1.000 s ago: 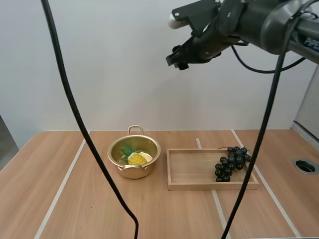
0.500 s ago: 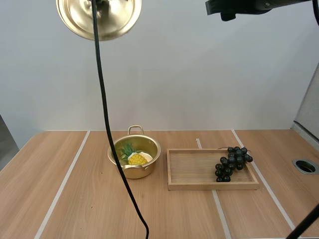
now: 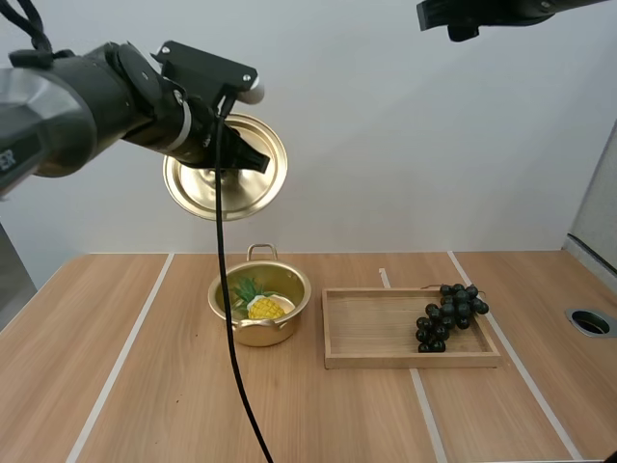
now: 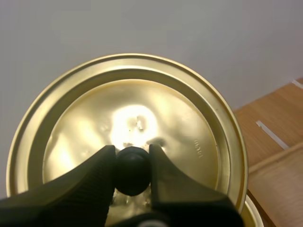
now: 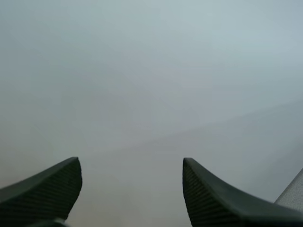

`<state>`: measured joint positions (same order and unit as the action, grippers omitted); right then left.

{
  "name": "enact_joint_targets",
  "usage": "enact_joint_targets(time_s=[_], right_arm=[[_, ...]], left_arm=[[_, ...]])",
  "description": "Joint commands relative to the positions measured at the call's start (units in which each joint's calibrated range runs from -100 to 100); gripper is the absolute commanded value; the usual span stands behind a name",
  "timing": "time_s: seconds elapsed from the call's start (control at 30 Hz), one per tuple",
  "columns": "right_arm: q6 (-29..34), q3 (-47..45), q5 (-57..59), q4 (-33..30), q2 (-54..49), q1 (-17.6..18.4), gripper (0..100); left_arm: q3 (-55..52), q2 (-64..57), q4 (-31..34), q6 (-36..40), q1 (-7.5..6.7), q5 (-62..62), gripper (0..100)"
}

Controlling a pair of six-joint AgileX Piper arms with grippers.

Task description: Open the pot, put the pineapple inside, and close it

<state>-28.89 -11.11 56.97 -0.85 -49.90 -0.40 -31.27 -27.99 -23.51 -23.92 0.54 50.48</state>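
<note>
Wood-grain table (image 3: 145, 386) with pale inlaid stripes, against a plain light wall. Broad bare table left of the pot (image 3: 239, 318) and in front of it; the near edge is out of frame. The air straight above the pot's mouth is open up to the lid. Pot is gold metal, uncovered, with one loop handle on its far rim and one on its near side. Inside it lies the pineapple (image 3: 264, 308): small, yellow knobbly body, green leaves pointing toward the pot's left wall, sitting below the rim. Just right of the pot, apart from it, lies a shallow wooden tray (image 3: 405, 362). A bunch of dark grapes (image 3: 448, 313) rests in the tray end farthest from the pot, draped over its far rim. Lid (image 3: 227, 180), gold and round, hangs well above the pot and a little to its left, tipped up on edge with the knob face toward the camera. Left claw (image 4: 131, 156) is clamped on the lid's black knob (image 4: 132, 172), one finger on either side of it. Right claw (image 5: 130, 163) has its fingers spread wide with nothing between them, and faces blank wall, high up and far to the right of the pot.
</note>
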Motion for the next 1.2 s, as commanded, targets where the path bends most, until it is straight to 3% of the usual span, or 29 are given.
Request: enact_joint_targets(time_s=[0.0,0.43,0.97,1.17], right_arm=[[0.50,0.07,1.10,-0.42,-0.79,-0.24,100],[1.34,0.07,9.87,-0.47,-0.79,-0.24,100],[1.34,0.07,13.47,0.08,-0.79,-0.24,100],[1.34,0.07,13.71,0.08,-0.79,-0.24,100]], left_arm=[[-0.50,2.49,-2.35,-1.68,-0.16,1.27,0],[-0.50,14.85,-3.26,-10.59,-0.16,28.58,0],[1.79,25.16,-5.07,-11.38,-0.16,23.56,0],[6.57,28.10,-5.19,-11.38,-0.16,30.94,0]])
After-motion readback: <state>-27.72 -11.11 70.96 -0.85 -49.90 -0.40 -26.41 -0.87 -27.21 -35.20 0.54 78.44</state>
